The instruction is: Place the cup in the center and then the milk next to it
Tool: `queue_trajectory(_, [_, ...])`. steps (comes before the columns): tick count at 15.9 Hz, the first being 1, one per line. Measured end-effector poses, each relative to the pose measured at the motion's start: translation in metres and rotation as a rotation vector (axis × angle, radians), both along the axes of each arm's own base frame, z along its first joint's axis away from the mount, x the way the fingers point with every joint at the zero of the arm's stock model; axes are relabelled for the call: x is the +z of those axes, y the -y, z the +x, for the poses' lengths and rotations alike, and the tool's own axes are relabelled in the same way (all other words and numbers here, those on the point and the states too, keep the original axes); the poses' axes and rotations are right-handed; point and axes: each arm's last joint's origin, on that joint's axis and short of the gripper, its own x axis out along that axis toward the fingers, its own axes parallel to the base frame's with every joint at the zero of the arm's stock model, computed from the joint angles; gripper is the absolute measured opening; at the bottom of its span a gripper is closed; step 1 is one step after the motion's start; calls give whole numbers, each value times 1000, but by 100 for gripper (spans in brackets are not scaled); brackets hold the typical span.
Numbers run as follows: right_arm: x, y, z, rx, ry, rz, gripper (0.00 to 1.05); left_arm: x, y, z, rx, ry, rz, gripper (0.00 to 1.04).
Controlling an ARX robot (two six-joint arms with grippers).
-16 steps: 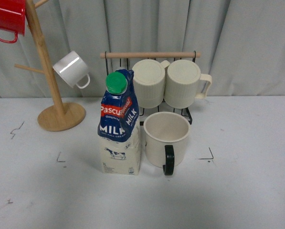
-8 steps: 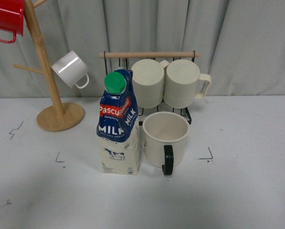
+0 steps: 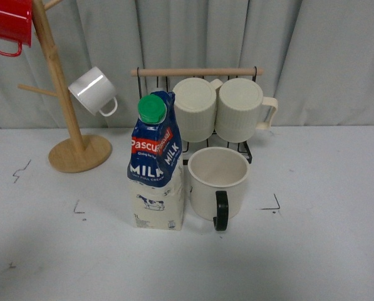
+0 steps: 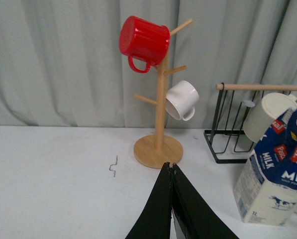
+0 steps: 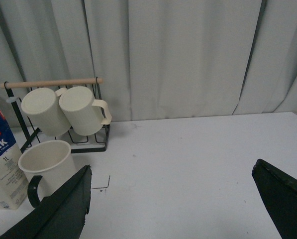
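Note:
The cup (image 3: 217,182), wide and cream with a black handle facing front, stands upright on the center (image 3: 255,216) between the black corner marks. The milk (image 3: 156,166), a blue-topped carton with a green cap, stands upright just left of it, almost touching. No arm shows in the front view. My left gripper (image 4: 171,167) is shut with nothing in it, held back over the table with the milk (image 4: 275,172) off to one side. My right gripper (image 5: 170,172) is open and empty over bare table, apart from the cup (image 5: 46,164) and the milk (image 5: 1,159).
A wooden mug tree (image 3: 71,128) at the back left carries a red mug (image 3: 8,25) and a small white mug (image 3: 94,91). Behind the cup a black wire rack (image 3: 202,75) holds two ribbed cream mugs (image 3: 218,110). A grey curtain closes the back.

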Motion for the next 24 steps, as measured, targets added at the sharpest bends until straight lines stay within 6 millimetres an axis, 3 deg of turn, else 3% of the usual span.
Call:
queue_trajectory(9, [0,0,0,0,0,0,98,-6,2,-17,-32,-51,0,2])
queue_trajectory(10, [0,0,0,0,-1,0,98,-1,2,-22,-31,11,1,2])
queue_trajectory(14, [0,0,0,0,0,0,98,-3,2,-22,-30,-9,1,2])
queue_trajectory(17, [0,0,0,0,0,0,98,-3,2,-22,-30,-9,0,33])
queue_trajectory(18, [0,0,0,0,0,0,98,-3,2,-22,-30,-9,0,48])
queue_trajectory(23, [0,0,0,0,0,0,98,-3,2,-22,-30,-9,1,94])
queue_trajectory(24, [0,0,0,0,0,0,98,-3,2,-22,-30,-9,2,100])
